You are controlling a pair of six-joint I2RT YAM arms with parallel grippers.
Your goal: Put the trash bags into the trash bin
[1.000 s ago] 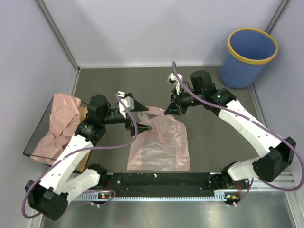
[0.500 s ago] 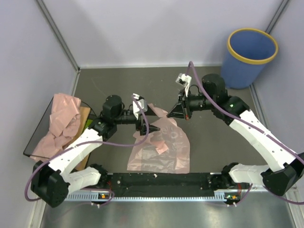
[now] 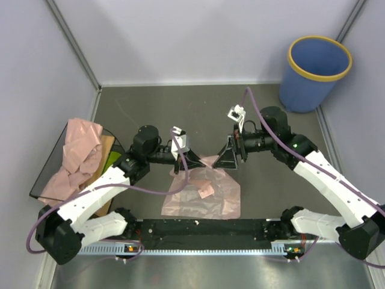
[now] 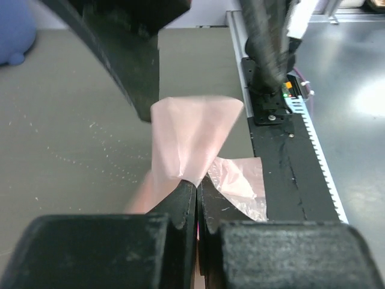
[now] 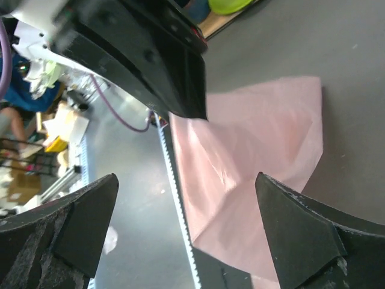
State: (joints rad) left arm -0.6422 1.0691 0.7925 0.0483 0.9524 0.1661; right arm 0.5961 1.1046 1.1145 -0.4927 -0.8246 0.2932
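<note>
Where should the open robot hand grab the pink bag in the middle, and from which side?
The raised top edge of the pink bag, beside where the left gripper pinches it. That fold stands off the table; the rest hangs below it. The right gripper, fingers open, should probably come from the bag's right side.

Dark grey table [image 3: 150,108], pink trash bag [image 3: 218,198] (crinkled) near front; blue trash bin [image 3: 307,90] far right
</note>
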